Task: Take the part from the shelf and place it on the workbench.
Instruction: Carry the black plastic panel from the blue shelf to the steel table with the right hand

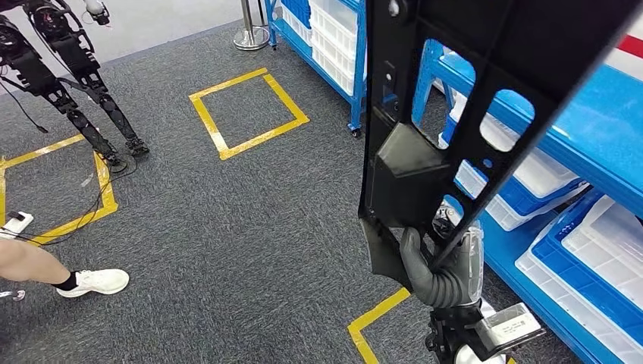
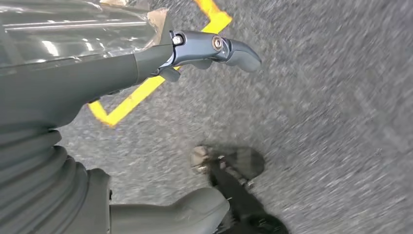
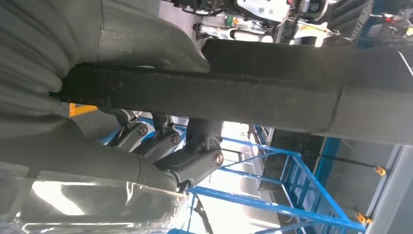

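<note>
- Closest in, in the head view, the right hand [image 1: 442,267] is wrapped around the lower end of the part [image 1: 470,98], thumb curled over the front edge, and holds it upright in the air.
- The right wrist view confirms it: the right hand [image 3: 146,141] has the dark bar of the part [image 3: 234,95] clamped between the thick thumb on one side and the darker fingers [image 3: 195,156] on the other.
- That part is a long black plastic frame with rounded cut-outs, and it rises from the hand up past the top of the head view, in front of the blue shelf [image 1: 599,129].
- The left hand [image 2: 146,73] is hanging over the grey carpet [image 2: 331,122]; a dark finger [image 2: 219,48] is stretched out, the thumb is well apart from it, and nothing is held.
- Beside the robot, a yellow tape corner [image 1: 375,318] lies on the carpet.
- On the right, the shelf holds blue and white plastic bins [image 1: 584,258].
- Mid-floor, a yellow tape square [image 1: 249,112] sits well apart from the robot.
- Far left, a person's leg in a white shoe [image 1: 95,281] stands near another taped outline.
- At the back left, a second robot's dark legs [image 1: 83,98] stand on the carpet, and a metal post base [image 1: 251,34] sits by the far blue rack [image 1: 326,45].
</note>
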